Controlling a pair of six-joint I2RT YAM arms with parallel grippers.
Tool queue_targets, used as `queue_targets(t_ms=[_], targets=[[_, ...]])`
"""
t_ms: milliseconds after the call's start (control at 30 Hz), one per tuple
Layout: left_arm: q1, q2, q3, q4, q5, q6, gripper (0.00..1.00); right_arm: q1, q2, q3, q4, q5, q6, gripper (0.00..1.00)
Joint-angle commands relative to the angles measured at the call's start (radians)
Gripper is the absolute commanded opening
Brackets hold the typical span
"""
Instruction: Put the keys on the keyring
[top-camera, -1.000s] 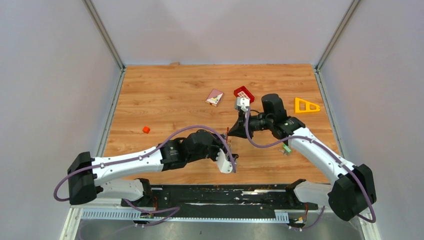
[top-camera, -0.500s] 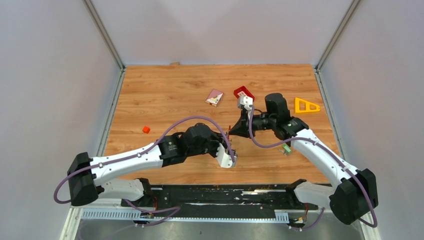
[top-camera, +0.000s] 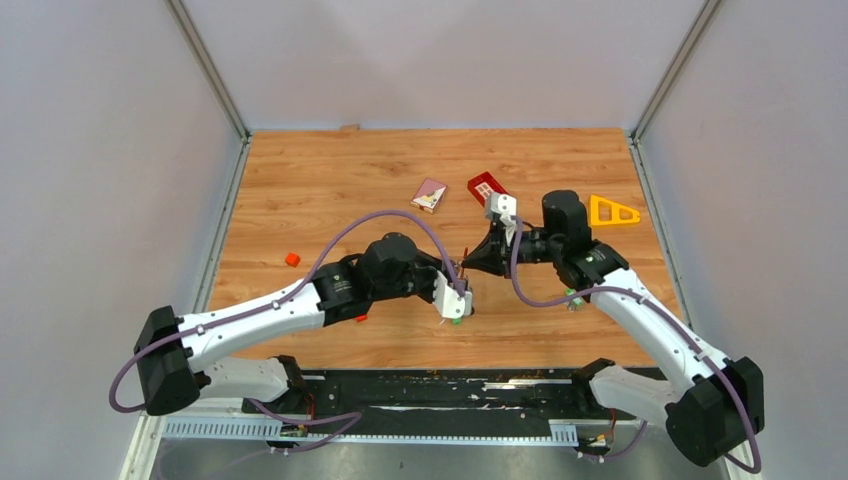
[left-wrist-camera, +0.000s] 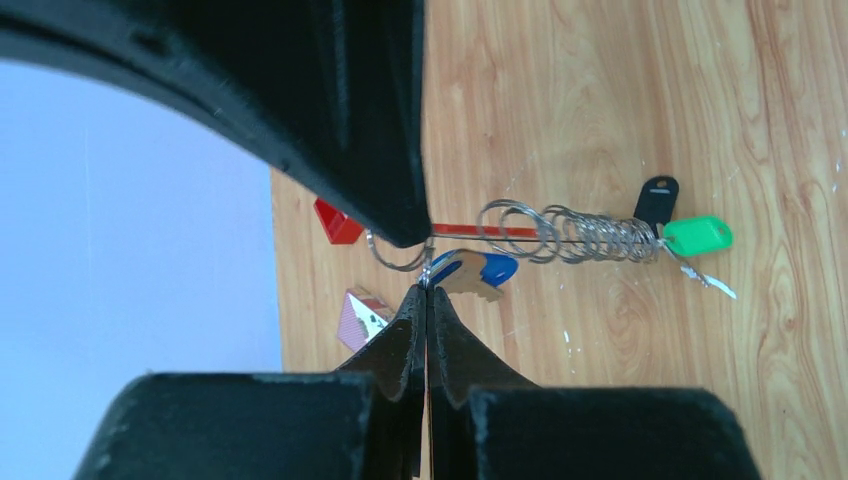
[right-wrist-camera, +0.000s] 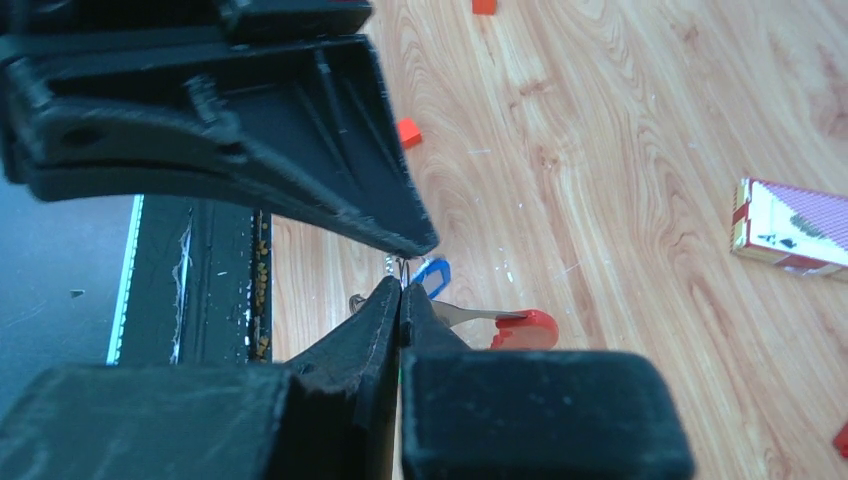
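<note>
My two grippers meet tip to tip above the middle of the table. The left gripper (left-wrist-camera: 427, 291) is shut, pinching the thin wire of the keyring. The right gripper (right-wrist-camera: 402, 291) is shut on the thin wire keyring (left-wrist-camera: 396, 258); the blue key (right-wrist-camera: 431, 274) hangs just beyond its tips. A row of metal rings (left-wrist-camera: 585, 236) runs on to a green key (left-wrist-camera: 697, 235) and a black key (left-wrist-camera: 656, 193). In the top view the gripper tips (top-camera: 464, 265) touch, and the green key (top-camera: 572, 298) hangs below the left gripper.
A red tray (top-camera: 487, 186) and a pink card box (top-camera: 429, 194) lie behind the grippers, with a yellow triangle frame (top-camera: 613, 211) at the far right. A small red block (top-camera: 292, 259) sits at the left. A red-headed piece (right-wrist-camera: 526, 328) lies under the left arm.
Both arms have risen a little, tips still together. The left wrist has swung up towards the right gripper. Both grips are unchanged.
</note>
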Motion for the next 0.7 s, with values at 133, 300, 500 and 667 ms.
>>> queue_targets(t_ms=[133, 300, 500, 667], targets=[[0.072, 0.044, 0.084, -0.007, 0.15, -0.188, 0.0, 0.003, -0.099, -0.044, 0.129, -0.095, -0.044, 0.0], [0.076, 0.057, 0.09, -0.025, 0.189, -0.198, 0.07, 0.002, -0.111, -0.045, 0.125, -0.079, -0.056, 0.0], [0.086, 0.024, 0.068, -0.028, 0.199, -0.198, 0.32, 0.001, -0.127, -0.044, 0.11, -0.054, -0.08, 0.0], [0.104, -0.022, 0.059, -0.031, 0.191, -0.209, 0.55, -0.003, -0.143, -0.048, 0.095, -0.042, -0.113, 0.0]])
